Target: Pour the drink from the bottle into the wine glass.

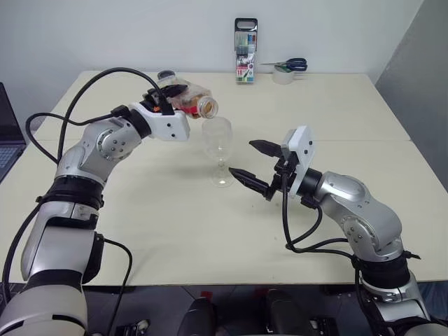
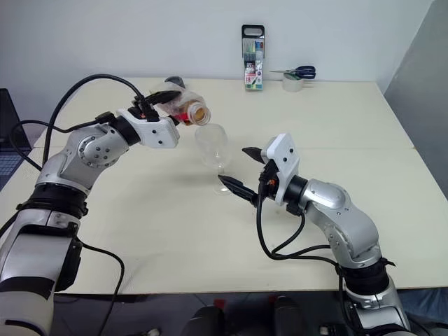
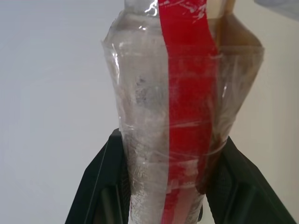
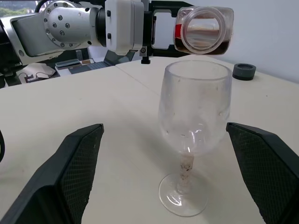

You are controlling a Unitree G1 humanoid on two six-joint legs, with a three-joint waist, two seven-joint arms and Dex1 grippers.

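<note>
My left gripper [image 1: 173,96] is shut on the clear bottle [image 1: 190,100], which has a red label strip [image 3: 187,93]. The bottle is tipped almost level. Its open mouth [image 4: 202,32] hangs just above the rim of the wine glass [image 1: 218,137]. The reddish-brown drink [image 4: 223,46] lies along the bottle's lower side. The glass stands upright on the table, and its bowl looks empty. My right gripper [image 1: 245,159] is open beside the glass on the right. Its fingers [image 4: 74,168] point at the stem without touching it.
A tall marker case [image 1: 246,42] stands at the table's far edge, with scissors on a tape roll [image 1: 285,70] to its right. A dark round object [image 1: 166,75] lies behind the bottle. A laptop [image 1: 7,136] sits at the left edge.
</note>
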